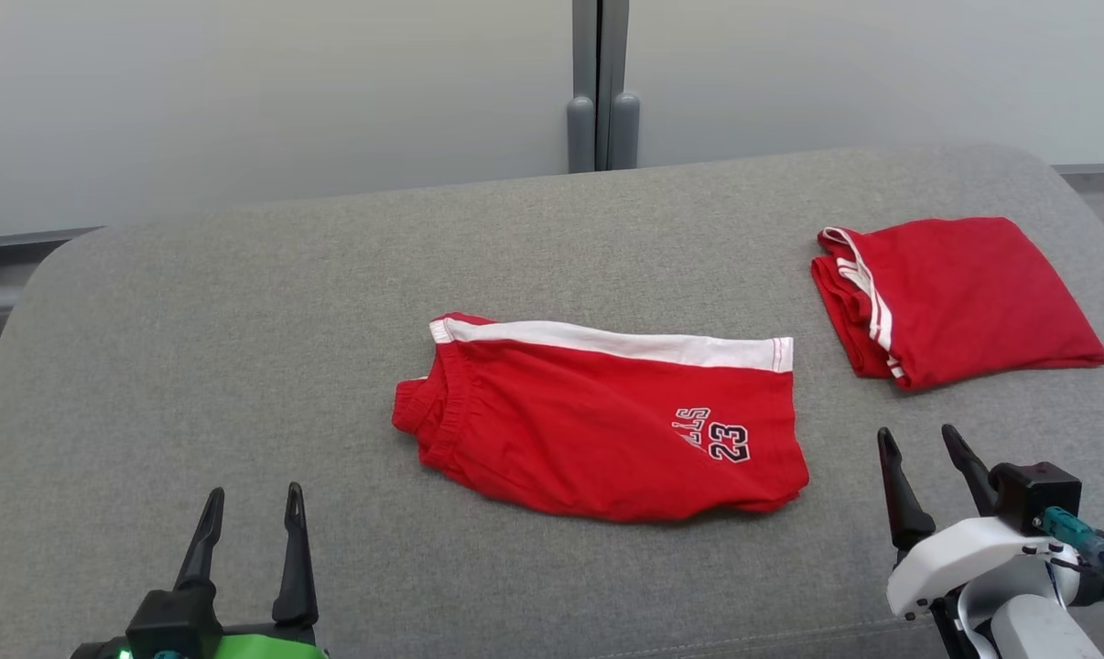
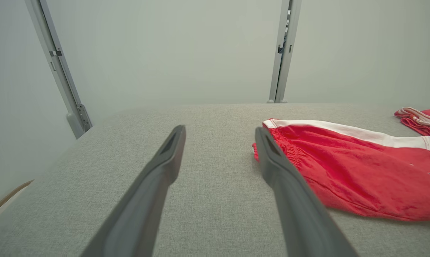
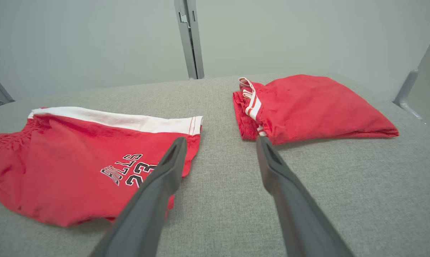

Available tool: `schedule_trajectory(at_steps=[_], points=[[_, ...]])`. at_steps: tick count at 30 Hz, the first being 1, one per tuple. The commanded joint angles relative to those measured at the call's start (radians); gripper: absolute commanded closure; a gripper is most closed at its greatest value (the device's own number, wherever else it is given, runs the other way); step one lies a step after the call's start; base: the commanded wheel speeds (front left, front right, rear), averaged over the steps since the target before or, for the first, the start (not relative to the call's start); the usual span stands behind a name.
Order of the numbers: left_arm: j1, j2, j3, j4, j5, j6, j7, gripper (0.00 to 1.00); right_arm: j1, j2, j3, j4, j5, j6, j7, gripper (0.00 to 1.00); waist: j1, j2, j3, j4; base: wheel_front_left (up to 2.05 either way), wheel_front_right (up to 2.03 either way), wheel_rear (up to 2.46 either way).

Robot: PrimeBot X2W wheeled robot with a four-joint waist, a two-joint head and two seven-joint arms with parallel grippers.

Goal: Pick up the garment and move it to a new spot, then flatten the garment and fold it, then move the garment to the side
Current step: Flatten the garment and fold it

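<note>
A red pair of shorts, the garment (image 1: 598,421), lies folded in half in the middle of the grey padded surface (image 1: 241,320), white side stripe along its far edge and "23" print near its right end. The left wrist view has it (image 2: 361,171) to the right of the fingers; the right wrist view has it (image 3: 79,164) to the left. My left gripper (image 1: 254,502) hovers open near the front edge, left of the garment. Off the garment's right end, my right gripper (image 1: 918,441) is open too, holding nothing.
A second red garment (image 1: 955,297), folded with white stripes, lies at the far right of the surface (image 3: 315,107). A pale wall with a grey vertical post (image 1: 598,87) stands behind the surface. The surface's rounded edges fall away at left and right.
</note>
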Motion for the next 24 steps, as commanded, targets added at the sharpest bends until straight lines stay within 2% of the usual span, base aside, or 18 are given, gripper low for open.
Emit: schedule_trajectory(at_steps=[1, 9, 16, 19, 24], points=[[0.018, 0.001, 0.008, -0.007, -0.007, 0.007, -0.003, 0.00, 0.018, 0.009, -0.008, -0.022, -0.014, -0.001, -0.004, 0.00, 0.0000, 0.0000, -0.003, -0.015, 0.00, 0.00, 0.00], [0.012, 0.001, 0.023, -0.018, 0.000, 0.004, -0.003, 0.00, 0.033, 0.026, -0.007, -0.062, -0.047, -0.001, -0.004, 0.00, 0.0000, 0.0000, 0.004, -0.039, 0.00, 0.00, 0.00], [-0.001, 0.001, 0.022, -0.020, 0.001, 0.003, -0.003, 0.00, -0.005, 0.016, -0.024, -0.048, -0.036, -0.001, -0.004, 0.00, 0.0000, 0.0000, 0.002, -0.017, 0.00, 0.00, 0.00], [-0.002, 0.001, 0.022, -0.023, 0.005, 0.001, -0.003, 0.00, -0.002, 0.020, -0.028, -0.026, -0.039, -0.001, -0.004, 0.00, 0.0000, 0.0000, 0.003, -0.008, 0.00, 0.00, 0.00], [-0.004, 0.001, 0.023, -0.021, 0.013, -0.004, -0.003, 0.00, -0.060, 0.024, 0.008, 0.076, -0.018, -0.001, 0.051, 0.00, 0.0000, 0.0000, 0.000, 0.015, 0.00, 0.00, 0.00]])
